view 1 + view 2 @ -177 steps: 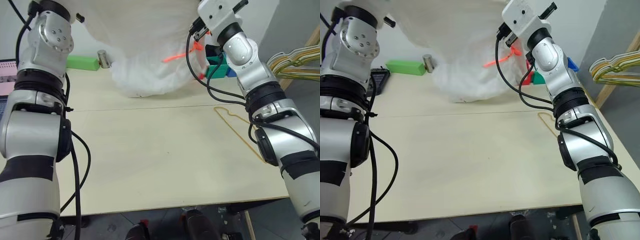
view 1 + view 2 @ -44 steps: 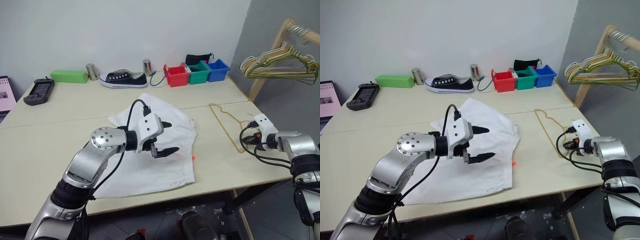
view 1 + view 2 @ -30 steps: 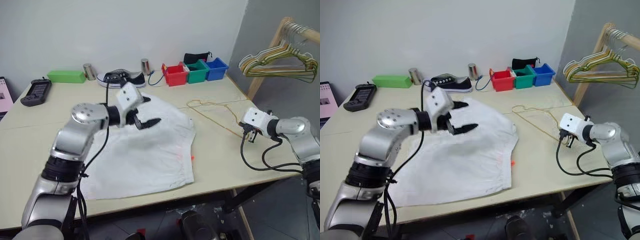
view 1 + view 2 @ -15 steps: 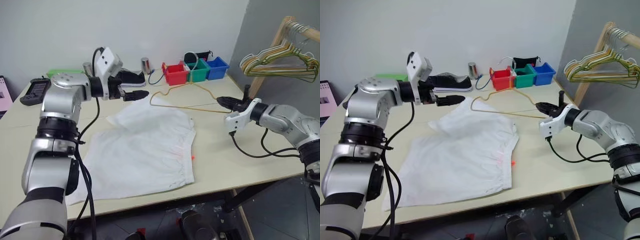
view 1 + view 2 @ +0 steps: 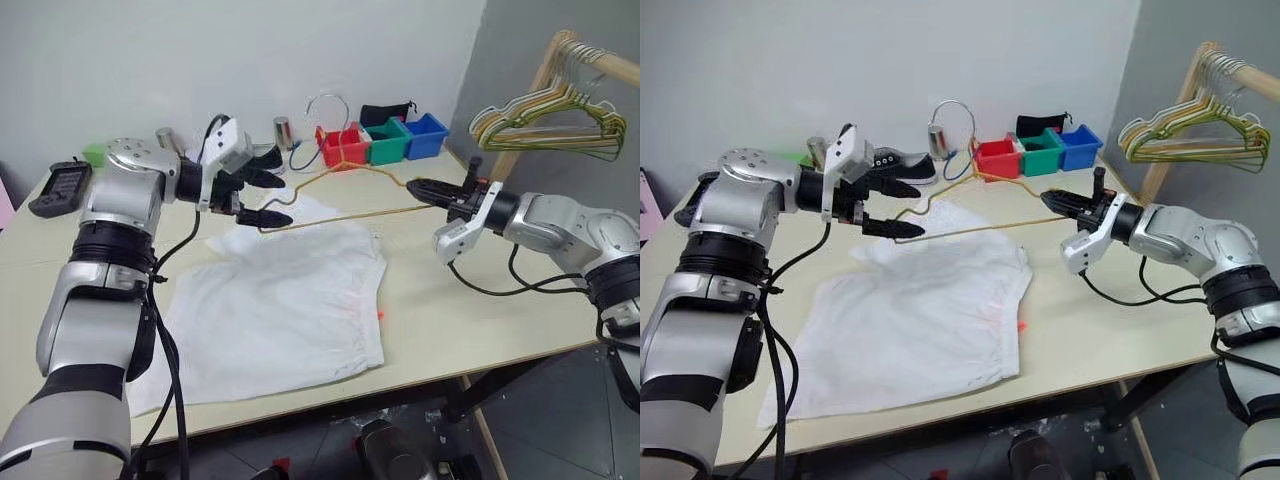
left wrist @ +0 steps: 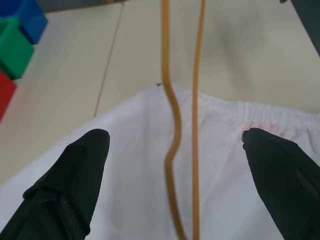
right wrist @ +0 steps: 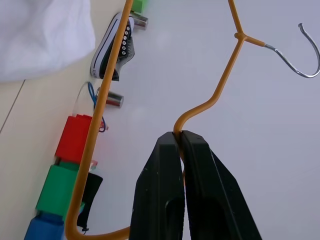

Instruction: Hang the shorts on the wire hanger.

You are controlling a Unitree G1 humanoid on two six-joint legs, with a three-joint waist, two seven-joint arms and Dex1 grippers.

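A: We have the right gripper (image 5: 1052, 201) clamped on the wire hanger (image 5: 980, 228), held level in the air above the table (image 5: 1090, 310), hook (image 5: 952, 112) up toward the back.

B: Left gripper (image 5: 268, 198) is spread wide at the hanger's far end, wire between its fingers, nothing gripped. The shorts (image 5: 285, 300) lie flat under it.

A: We judge the wire stiff but springy and thin, likely to twist in a pinch. Best held at a shoulder bend.

B: Shorts look light and floppy. We'd take the elastic waistband (image 6: 260, 116), not loose cloth.

table (image 5: 470, 300) | shorts (image 5: 290, 300) flat | shoe (image 5: 895, 165), bins (image 5: 385, 140) at back
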